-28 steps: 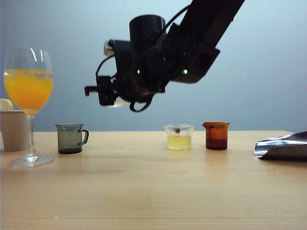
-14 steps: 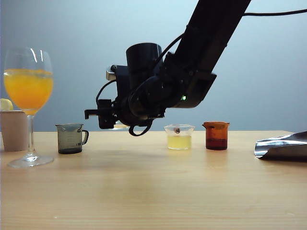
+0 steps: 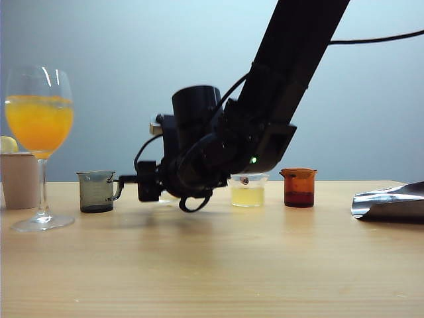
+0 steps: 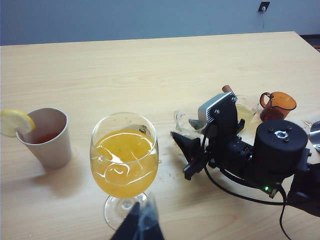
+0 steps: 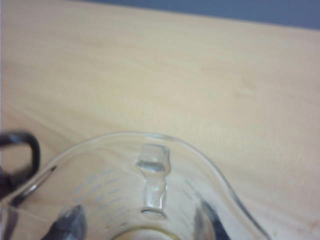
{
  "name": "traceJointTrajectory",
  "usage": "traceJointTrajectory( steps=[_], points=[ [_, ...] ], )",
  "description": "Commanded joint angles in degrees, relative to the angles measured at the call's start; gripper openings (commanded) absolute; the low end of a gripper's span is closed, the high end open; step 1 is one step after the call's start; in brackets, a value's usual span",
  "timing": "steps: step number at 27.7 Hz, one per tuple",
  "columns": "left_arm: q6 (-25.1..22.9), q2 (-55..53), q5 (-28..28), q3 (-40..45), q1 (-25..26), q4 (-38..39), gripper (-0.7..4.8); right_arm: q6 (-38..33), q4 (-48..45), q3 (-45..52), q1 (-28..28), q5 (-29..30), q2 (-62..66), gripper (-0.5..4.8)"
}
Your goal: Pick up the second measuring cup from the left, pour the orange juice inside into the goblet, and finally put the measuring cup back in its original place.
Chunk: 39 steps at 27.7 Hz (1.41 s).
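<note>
At nine o'clock on the pale wood-grain table (image 3: 218, 265) stands the goblet (image 3: 40, 146), a tall clear stemmed glass, upright, its round bowl holding cloudy orange juice (image 3: 40, 122). Just in front of its foot in the left wrist view sit the dark tips of the left gripper (image 4: 139, 225); I cannot tell how its fingers stand. Next right is a smoky grey handled cup (image 3: 98, 191). Near centre, the black right gripper (image 5: 135, 225) holds the second measuring cup (image 5: 150, 195), smooth, colourless, flared-rimmed, seemingly upright, low over the table. Towards three o'clock: a yellow-filled cup (image 3: 248, 189), then an amber one (image 3: 299, 187).
</note>
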<state>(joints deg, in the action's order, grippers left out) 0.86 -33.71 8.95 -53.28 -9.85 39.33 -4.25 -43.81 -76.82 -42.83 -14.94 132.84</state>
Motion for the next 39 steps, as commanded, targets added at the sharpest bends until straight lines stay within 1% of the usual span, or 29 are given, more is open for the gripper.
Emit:
traceJointTrajectory(
  steps=[1, 16, 18, 19, 21, 22, 24, 25, 30, 33, 35, 39],
  points=[
    [-0.4, 0.1, 0.3, -0.3, 0.0, -0.4, -0.05, -0.3, -1.5, -0.6, -0.1, -0.1, 0.1, -0.06],
    [-0.4, 0.1, 0.3, -0.3, 0.0, -0.2, -0.05, -0.3, -2.5, -0.6, 1.1, 1.2, 1.3, -0.06],
    [-0.4, 0.1, 0.3, -0.3, 0.0, -0.2, -0.05, -0.3, -2.5, -0.6, 1.1, 1.2, 1.4, 0.03],
    [-0.4, 0.1, 0.3, -0.3, 0.0, -0.2, -0.05, -0.3, -2.5, -0.6, 1.1, 1.2, 1.4, 0.27],
    [-0.4, 0.1, 0.3, -0.3, 0.0, -0.2, -0.05, -0.3, -2.4, -0.6, 1.0, 1.9, 1.4, 0.96],
    [-0.4, 0.1, 0.3, -0.3, 0.0, -0.2, -0.05, -0.3, -2.4, -0.6, 1.0, 2.9, 1.4, 1.09],
    [-0.4, 0.1, 0.3, -0.3, 0.0, -0.2, -0.05, -0.3, -2.2, -0.6, 1.0, 4.2, 1.4, 1.09],
    [-0.4, 0.1, 0.3, -0.3, 0.0, -0.2, -0.05, -0.3, -1.6, -0.6, 1.0, 4.2, 1.4, 1.22],
    [-0.4, 0.1, 0.3, -0.3, 0.0, -0.2, -0.05, -0.3, -1.2, -0.6, 1.0, 4.5, 1.4, 2.64],
    [-0.4, 0.1, 0.3, -0.3, 0.0, -0.2, -0.05, -0.3, -1.2, -0.6, 1.0, 4.5, 1.4, 3.23],
    [-0.4, 0.1, 0.3, -0.3, 0.0, -0.2, -0.05, -0.3, -1.2, -0.6, 1.0, 4.6, 1.4, 3.38],
    [-0.4, 0.1, 0.3, -0.3, 0.0, -0.2, -0.05, -0.3, -0.1, -0.5, 0.7, 4.8, 1.0, 3.38]
  ],
)
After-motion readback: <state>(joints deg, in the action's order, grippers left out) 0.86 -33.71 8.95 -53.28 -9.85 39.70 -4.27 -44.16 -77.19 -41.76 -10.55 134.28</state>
